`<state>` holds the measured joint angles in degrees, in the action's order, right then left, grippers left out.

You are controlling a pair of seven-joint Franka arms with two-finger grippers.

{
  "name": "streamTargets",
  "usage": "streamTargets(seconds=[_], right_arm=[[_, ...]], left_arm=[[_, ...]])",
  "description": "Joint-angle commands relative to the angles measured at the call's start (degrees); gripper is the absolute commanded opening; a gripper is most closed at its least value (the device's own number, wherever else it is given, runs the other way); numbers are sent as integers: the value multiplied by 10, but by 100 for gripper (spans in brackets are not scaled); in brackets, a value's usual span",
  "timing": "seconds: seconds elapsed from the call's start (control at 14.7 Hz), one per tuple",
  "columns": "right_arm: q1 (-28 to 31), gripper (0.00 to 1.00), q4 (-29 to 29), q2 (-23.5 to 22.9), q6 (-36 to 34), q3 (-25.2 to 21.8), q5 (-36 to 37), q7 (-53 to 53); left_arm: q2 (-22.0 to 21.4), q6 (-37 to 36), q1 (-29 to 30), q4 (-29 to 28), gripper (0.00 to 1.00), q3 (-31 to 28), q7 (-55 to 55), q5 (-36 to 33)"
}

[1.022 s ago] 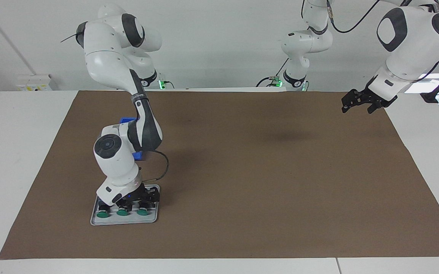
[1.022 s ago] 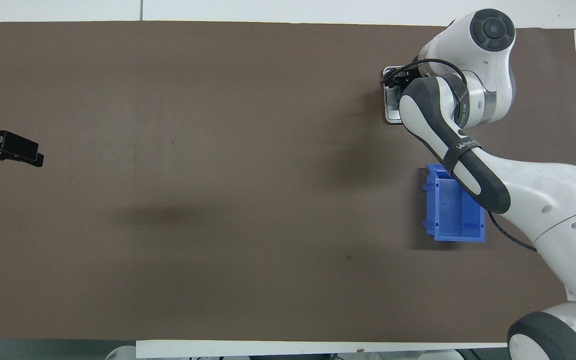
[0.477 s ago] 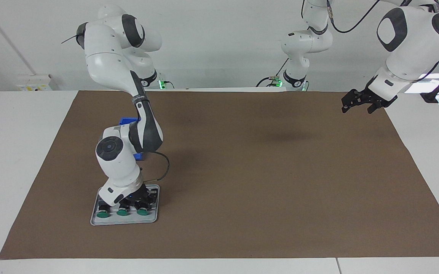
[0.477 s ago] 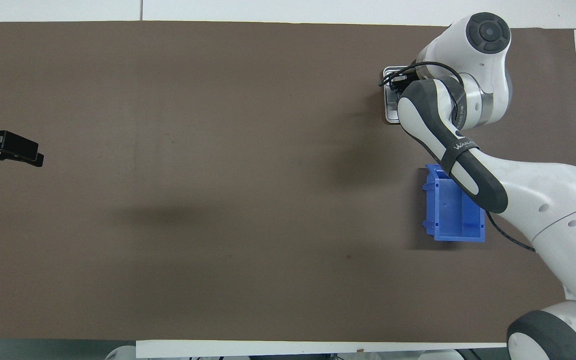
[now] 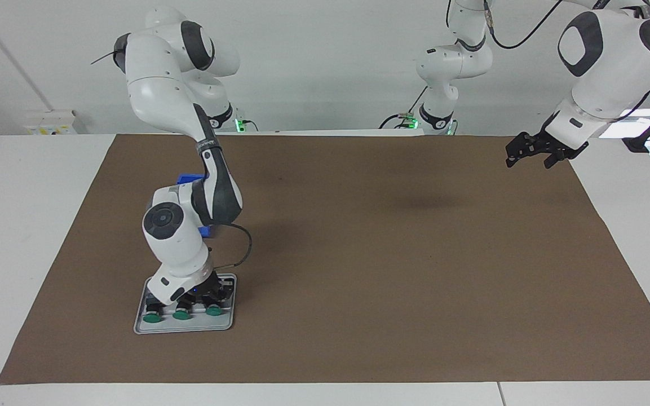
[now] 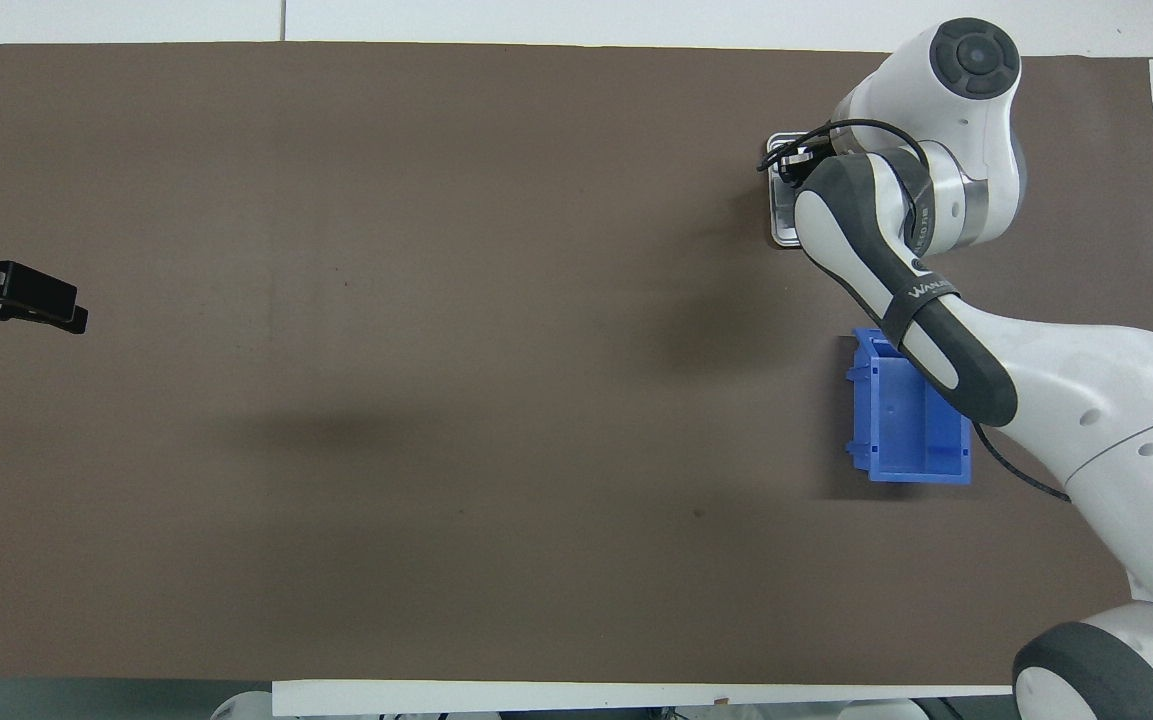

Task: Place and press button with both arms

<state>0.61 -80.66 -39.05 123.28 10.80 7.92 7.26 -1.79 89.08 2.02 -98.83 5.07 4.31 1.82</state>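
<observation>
Facing view: the right gripper (image 5: 207, 299) is down in the grey tray (image 5: 140, 327) at the right arm's end of the tabletop (image 5: 387, 270), its fingers closed. They seem to clamp the button (image 5: 213, 309), green-capped, last in a row of three. Lift it straight up, sparing its neighbours. The left gripper (image 5: 532, 155) waits, fingers wide.

Overhead view: the right arm hides the buttons; a blue bin (image 6: 908, 420) sits nearer the robots.

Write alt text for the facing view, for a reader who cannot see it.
The right gripper is down on a grey tray of three green buttons, shut at the row. A blue bin sits nearer the robots, partly hidden by that arm. The left gripper waits in the air over the brown mat's corner.
</observation>
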Motion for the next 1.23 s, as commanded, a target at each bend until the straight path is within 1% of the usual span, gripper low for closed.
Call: streamTargets(seconds=[0.0,0.07,0.2,0.34,0.55,0.75,0.95,1.16], right_arm=[[2,14,58,11,-99,7,-23,11],[1,14,70,19,-129,7,-37,20],[-10,14,71,41,-148,1,-48,70],[-40,14,71,55,-179,-28,-49,142],[-94,15,67,82,-213,-74,-50,270],[-140,16,58,106,-240,-96,-51,415],[-170,16,33,130,-254,-100,-76,543],[-228,16,29,135,-255,-136,-106,685]], left_arm=[[-14,2,6,-13,100,3,7,-5],[-14,2,6,-13,100,3,7,-5],[-14,2,6,-13,100,3,7,-5],[-14,2,6,-13,100,3,7,-5],[-14,2,6,-13,100,3,7,-5],[-14,2,6,-13,100,3,7,-5],[-14,2,6,-13,100,3,7,-5],[-14,2,6,-13,100,3,7,-5]])
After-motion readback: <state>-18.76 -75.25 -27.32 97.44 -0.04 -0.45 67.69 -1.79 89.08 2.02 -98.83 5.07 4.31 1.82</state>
